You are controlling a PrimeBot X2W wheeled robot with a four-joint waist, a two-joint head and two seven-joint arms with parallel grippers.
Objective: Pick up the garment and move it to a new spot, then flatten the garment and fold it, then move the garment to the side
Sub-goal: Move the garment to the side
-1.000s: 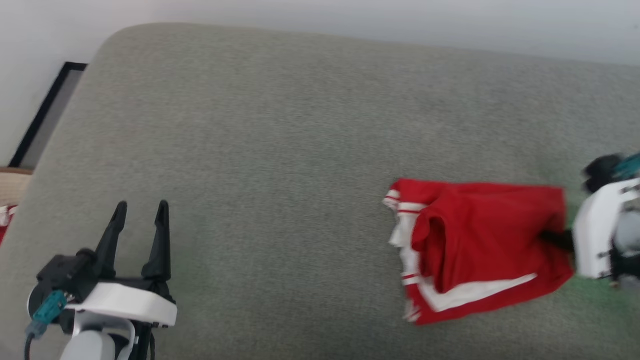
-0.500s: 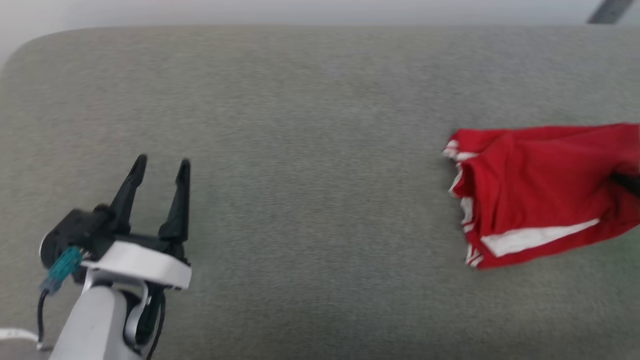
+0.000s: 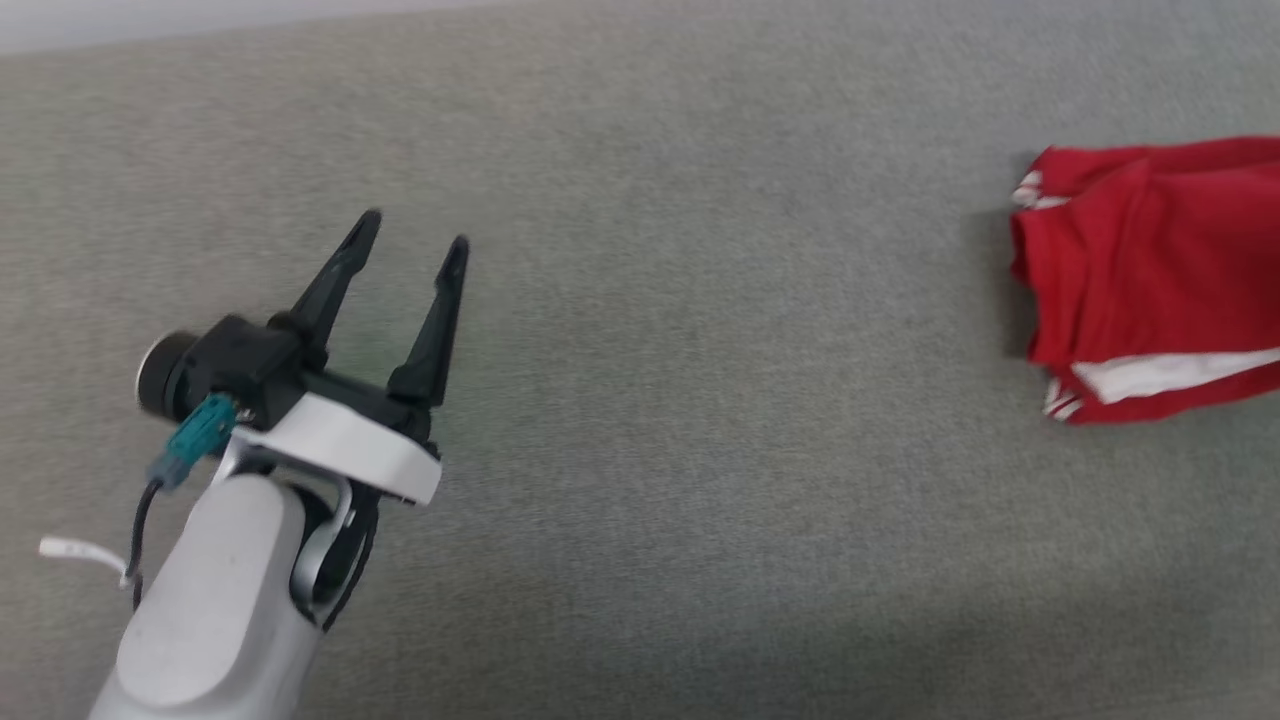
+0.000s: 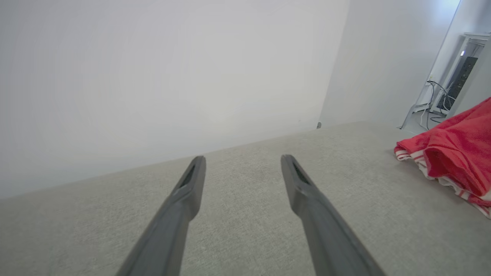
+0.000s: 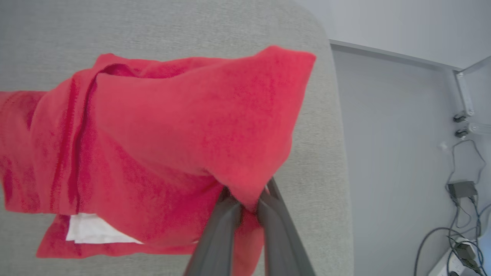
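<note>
The garment (image 3: pixel 1150 270) is a folded bright red shirt with white and striped trim, lying at the right edge of the head view on the grey cushion (image 3: pixel 700 400). In the right wrist view my right gripper (image 5: pixel 247 199) is shut on the garment's (image 5: pixel 172 134) near edge, with red cloth bunched between the fingers. My left gripper (image 3: pixel 412 235) stands open over bare cushion at the left, far from the shirt. The left wrist view shows its fingers (image 4: pixel 191 180) spread with nothing between them, and the garment (image 4: pixel 456 153) at the right edge.
The cushion's rounded end (image 5: pixel 337 126) lies close beside the shirt, with pale floor and cables (image 5: pixel 460 191) beyond. A white wall (image 4: pixel 153 76) rises behind the cushion. A white strip (image 3: pixel 80 552) lies at the lower left.
The head camera has swung, so the whole picture has shifted. The garment now sits further right and higher in view, and the right gripper has left the head view.
</note>
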